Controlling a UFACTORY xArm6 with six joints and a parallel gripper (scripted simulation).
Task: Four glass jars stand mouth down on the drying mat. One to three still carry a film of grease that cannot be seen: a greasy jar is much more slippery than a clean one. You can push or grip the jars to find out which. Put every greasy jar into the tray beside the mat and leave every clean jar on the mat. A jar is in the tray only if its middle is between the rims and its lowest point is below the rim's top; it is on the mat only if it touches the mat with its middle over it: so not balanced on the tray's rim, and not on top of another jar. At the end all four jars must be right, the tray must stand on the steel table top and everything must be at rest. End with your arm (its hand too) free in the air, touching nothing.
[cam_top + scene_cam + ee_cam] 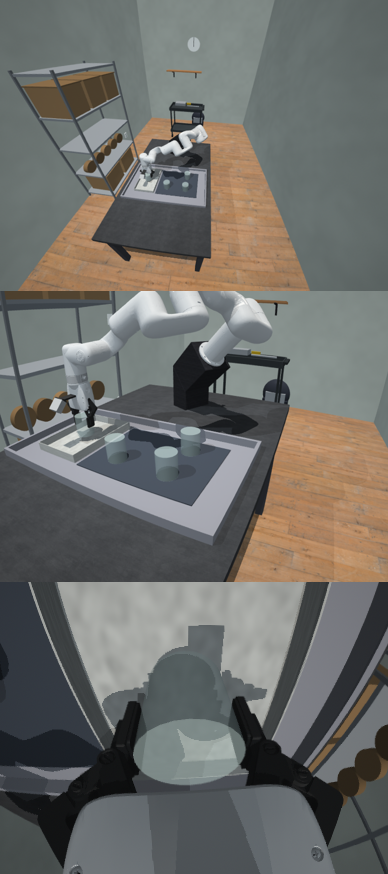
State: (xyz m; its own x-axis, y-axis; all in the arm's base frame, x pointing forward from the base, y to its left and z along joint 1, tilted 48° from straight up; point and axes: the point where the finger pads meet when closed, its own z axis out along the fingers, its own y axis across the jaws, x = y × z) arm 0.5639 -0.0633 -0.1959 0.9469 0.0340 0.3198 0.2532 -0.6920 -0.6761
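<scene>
My gripper (147, 175) (82, 420) (187, 713) is shut on an upright glass jar (147, 178) (80, 425) (189, 757), with a finger on either side. It holds the jar low over the back part of the pale tray (144, 190) (59, 452) (120, 612); whether the jar's lower end touches the tray floor I cannot tell. Three jars stand on the dark mat (192, 194) (188, 492) (20, 692): one jar (166, 184) (116, 449) nearest the tray, one jar (185, 186) (166, 464) towards the front, one jar (187, 175) (190, 441) at the back right.
The steel table top (125, 492) has a raised rim around the tray and mat. The tray lies directly left of the mat. A shelf rack (94, 131) stands to the left, beyond the table. The arm's black base (191, 381) stands behind the steel top.
</scene>
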